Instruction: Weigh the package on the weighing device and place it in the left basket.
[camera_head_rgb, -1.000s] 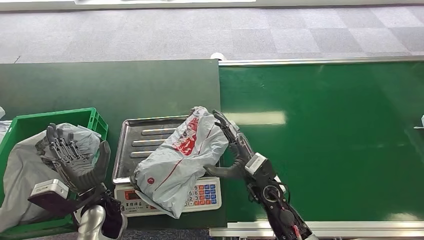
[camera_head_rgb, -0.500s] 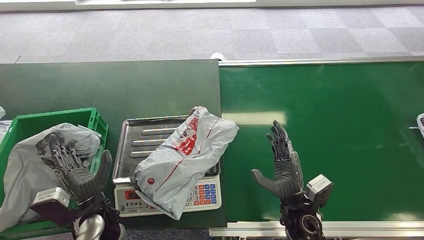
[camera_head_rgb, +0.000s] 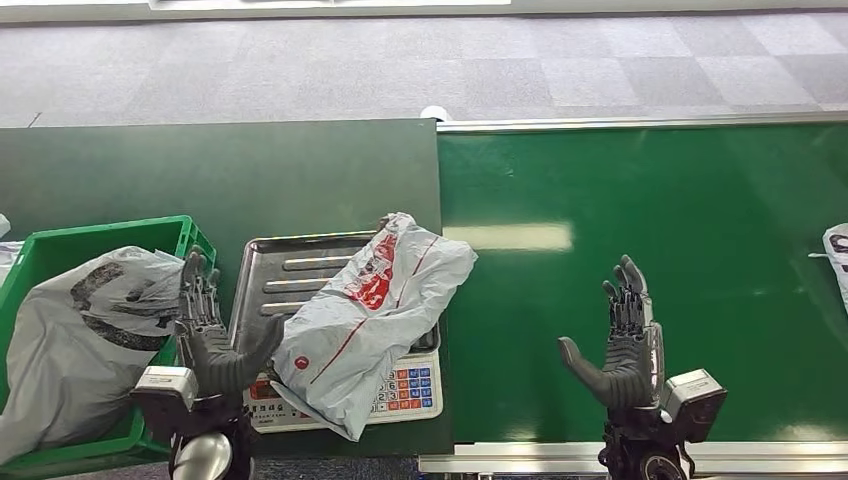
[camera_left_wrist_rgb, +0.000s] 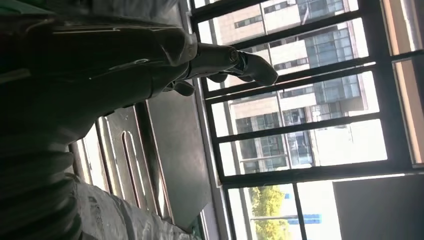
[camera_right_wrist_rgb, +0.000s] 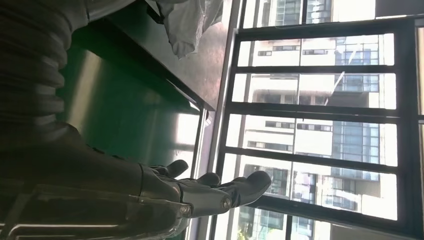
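Head view: the package (camera_head_rgb: 365, 320), a grey plastic mailer with red print, lies on the steel tray of the weighing device (camera_head_rgb: 300, 275) in the lower centre of the frame, its lower end draped over the keypad. Its long axis runs diagonally, from lower left to upper right. The left hand (camera_head_rgb: 215, 335) stands in the lower left, fingers apart and pointing up, holding nothing; its thumb reaches toward the package's lower left end and looks to be touching or just short of it, I cannot tell which. The left basket (camera_head_rgb: 190, 232), green, sits at the left edge just beside that hand, with another grey bag (camera_head_rgb: 85, 340) already in it. The right hand (camera_head_rgb: 625, 345) is in the lower right over the green surface (camera_head_rgb: 650, 200), fingers apart and empty, well apart from the package. So the left hand is much the nearer, the package lies to its right, and the basket lies on its other side; the lift looks set to fall to the left arm.

Left wrist view: the left hand (camera_left_wrist_rgb: 150, 65) is spread and empty, with the ribbed tray and a fold of grey plastic close under it.

Right wrist view: the right hand (camera_right_wrist_rgb: 200, 192) is spread and empty over the green surface, a corner of the package far off near the top of the frame.
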